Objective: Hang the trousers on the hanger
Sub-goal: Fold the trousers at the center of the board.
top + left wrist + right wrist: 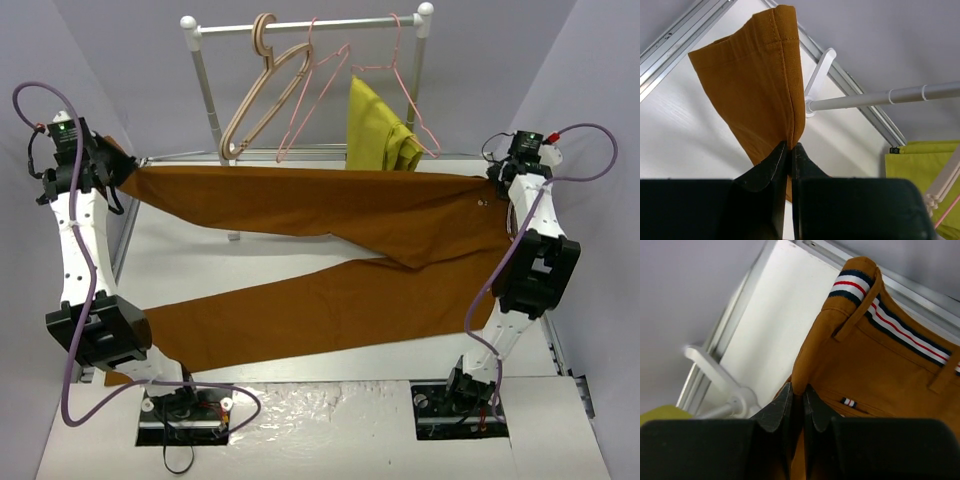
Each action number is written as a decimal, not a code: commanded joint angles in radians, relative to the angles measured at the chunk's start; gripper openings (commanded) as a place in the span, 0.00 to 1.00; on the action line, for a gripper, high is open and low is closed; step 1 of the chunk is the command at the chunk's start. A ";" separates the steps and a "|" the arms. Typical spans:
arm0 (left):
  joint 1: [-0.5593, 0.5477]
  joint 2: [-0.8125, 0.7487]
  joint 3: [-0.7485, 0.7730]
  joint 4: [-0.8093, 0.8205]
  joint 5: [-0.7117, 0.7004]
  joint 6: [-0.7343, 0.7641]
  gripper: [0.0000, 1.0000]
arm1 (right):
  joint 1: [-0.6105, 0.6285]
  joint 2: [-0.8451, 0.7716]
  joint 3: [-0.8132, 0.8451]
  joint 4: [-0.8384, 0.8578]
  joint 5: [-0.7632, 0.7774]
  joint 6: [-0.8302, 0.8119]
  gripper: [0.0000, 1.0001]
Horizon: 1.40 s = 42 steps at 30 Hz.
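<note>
The rust-brown trousers (330,215) are stretched across the table between both grippers. My left gripper (122,168) is shut on the hem of one leg, seen in the left wrist view (790,146) with the cloth (755,85) standing up from the pinch. My right gripper (497,182) is shut on the waist end; in the right wrist view (797,390) it pinches a fold below the striped waistband (890,325). The other leg lies toward the front left. An empty pink wire hanger (312,95) hangs on the rail behind.
A white clothes rail (310,24) stands at the back. It carries a beige wooden hanger (260,90) and a second pink hanger (412,95) with a mustard-yellow garment (375,130). The rack's lower bar (880,96) is close to the left gripper.
</note>
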 commanded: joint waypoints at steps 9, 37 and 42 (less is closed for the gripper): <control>0.038 -0.126 -0.113 0.197 -0.012 0.002 0.02 | -0.126 -0.325 -0.417 0.531 -0.133 -0.024 0.00; -0.133 -0.621 -0.695 -0.098 -0.544 -0.128 0.02 | -0.302 -0.790 -1.037 0.224 0.272 0.022 0.00; -0.152 -0.671 -0.790 -0.153 -0.604 -0.179 0.02 | -0.330 -0.795 -1.069 0.092 0.346 0.105 0.00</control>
